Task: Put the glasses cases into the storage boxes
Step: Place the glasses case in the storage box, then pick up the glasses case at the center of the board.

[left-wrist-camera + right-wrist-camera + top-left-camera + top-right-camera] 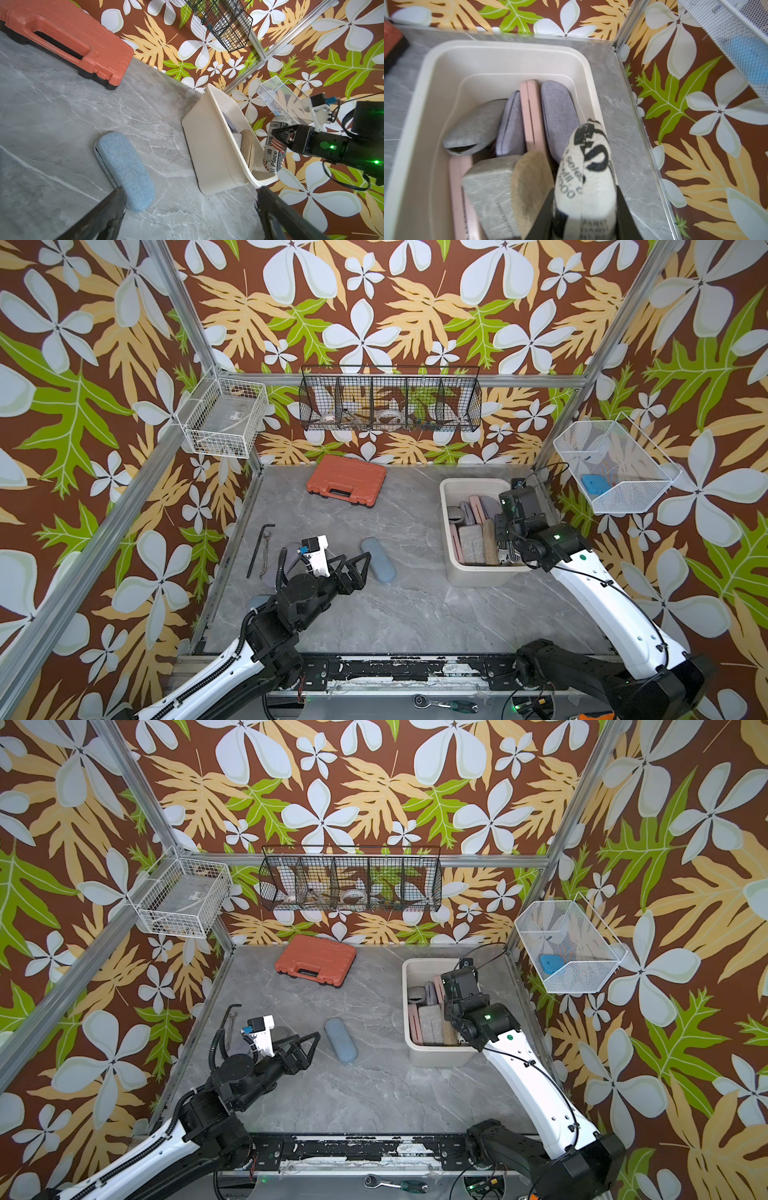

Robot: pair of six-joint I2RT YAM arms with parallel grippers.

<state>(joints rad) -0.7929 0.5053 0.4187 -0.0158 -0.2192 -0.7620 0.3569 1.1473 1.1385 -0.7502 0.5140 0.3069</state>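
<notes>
- Evidently the right gripper [585,214] is pinching a white oblong glasses case with black newspaper print and a flag stripe [587,166]. Its jaws are pressed onto the case's sides near one end, so the case hangs lengthwise and can slide down into a narrow gap.
- Below it is the cream-white rectangular plastic storage tub [500,44], at the desk's right edge toward the far corner. Whether the case's lower end touches anything inside, I cannot tell.
- Inside, a tan woven oblong case [529,176], a pink hard case [530,116] and a lavender felt case [558,116] stand on edge, side by side. I judge that packing saves room.
- The left gripper [190,196] is spread wide and empty, well above the grey marble-look desk [415,614].
- Its jaws point at a pale blue fabric-covered oblong case [124,170], which lies flat near the desk's middle, apart from the tub. It is likely the next pick.
- An orange ribbed plastic toolcase [347,479] lies at the desk's far edge, away from both arms.
</notes>
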